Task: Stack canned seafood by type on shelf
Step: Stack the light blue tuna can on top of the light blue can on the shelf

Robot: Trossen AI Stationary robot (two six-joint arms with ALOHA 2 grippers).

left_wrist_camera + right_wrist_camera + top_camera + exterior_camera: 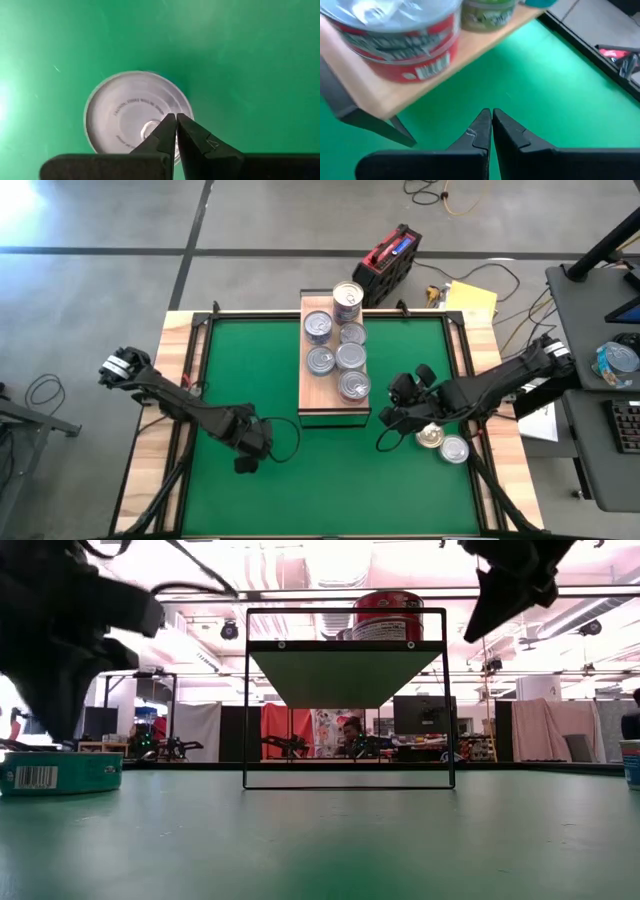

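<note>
The shelf [334, 402], a light-wood board on a dark frame, stands at the mat's far middle. Several silver-lidded cans [340, 358] rest on it, with a taller stack [348, 300] at its far end. A gold-lidded can [429, 438] and a silver-lidded can [455, 450] rest on the mat at the right. My left gripper [176, 119] is shut and points down over a silver-lidded, teal-sided can [130, 110] on the mat's near left. My right gripper [491, 114] is shut in the air by the shelf's near right corner [380, 95], holding nothing. My left gripper has its shut fingertips [167, 125] pointing down over the can's lid [150, 127], between its middle and its rim. I cannot tell whether they touch the lid. The can rests flat on the mat [60, 772].
A wooden border [150, 460] frames the green mat [250, 370]. Beyond the far edge, a red and black case [390, 258] and cables lie on the floor. A desk with a keyboard [625, 425] stands to the right. Open mat lies between the two arms.
</note>
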